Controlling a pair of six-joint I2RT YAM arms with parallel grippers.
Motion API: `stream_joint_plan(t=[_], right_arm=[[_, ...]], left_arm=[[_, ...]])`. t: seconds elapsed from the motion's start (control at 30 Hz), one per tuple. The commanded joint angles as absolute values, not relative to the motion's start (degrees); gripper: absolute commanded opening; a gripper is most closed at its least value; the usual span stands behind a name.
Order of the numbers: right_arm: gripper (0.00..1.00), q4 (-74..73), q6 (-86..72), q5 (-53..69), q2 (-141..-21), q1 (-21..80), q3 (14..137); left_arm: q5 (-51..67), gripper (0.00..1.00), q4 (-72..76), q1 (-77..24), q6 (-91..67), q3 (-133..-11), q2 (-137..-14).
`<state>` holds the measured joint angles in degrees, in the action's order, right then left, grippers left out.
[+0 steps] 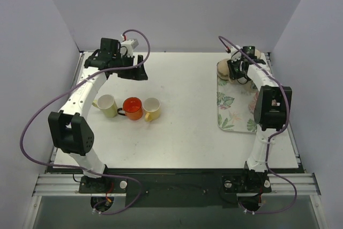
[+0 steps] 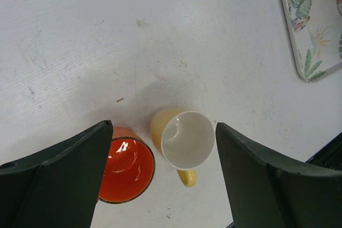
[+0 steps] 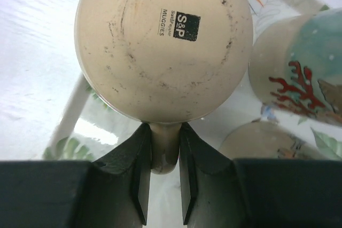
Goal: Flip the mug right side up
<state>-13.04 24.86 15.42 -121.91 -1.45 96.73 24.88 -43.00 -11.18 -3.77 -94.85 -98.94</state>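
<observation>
Beige mug (image 3: 163, 41): upside down at the far left corner of the tray, its flat base with a small printed mark facing up. Whether it rests on the tray or is raised off it cannot be told.
Right gripper (image 3: 164, 142): pressed in on the beige mug's handle (image 3: 163, 150), one finger on each side, pinching it.
Tray (image 1: 236, 112): leaf-patterned, lying along the right side of the bench (image 1: 187, 138).
Coral-print mugs (image 3: 299, 68): on the tray just beside the beige mug.
Left gripper (image 2: 164, 132): spread wide and holding nothing, above the bench over the orange and yellow mugs.
Orange mug (image 2: 125, 166): opening up, left of centre on the bench.
Yellow mug (image 2: 184, 140): opening up, just beside the orange mug.
Pale yellow mug (image 1: 107, 105): at the left end of that row, near the orange mug.
</observation>
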Motion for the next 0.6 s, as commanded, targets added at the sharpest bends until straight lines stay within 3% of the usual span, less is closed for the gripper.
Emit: stream_joint_plan(t=[0.0, 0.17, 0.37, 0.57], right_arm=[[0.00, -0.53, 18.55, 16.09, -110.58, -0.35, 94.23], [0.00, 3.86, 15.21, 16.08, -104.26, -0.35, 89.48], [0.00, 7.47, 9.41, 16.61, -92.58, 6.49, 84.47], [0.00, 13.88, 0.00, 15.39, -80.62, 18.61, 79.99]], left_arm=[[27.86, 0.88, -40.61, -10.90, -2.81, -94.13, -94.22], [31.90, 0.88, -38.41, -10.99, -3.60, -92.11, -92.55], [45.86, 0.88, -33.32, -10.72, -10.01, -90.71, -90.10], [54.75, 0.91, -14.52, -8.44, -26.35, -81.57, -81.40]])
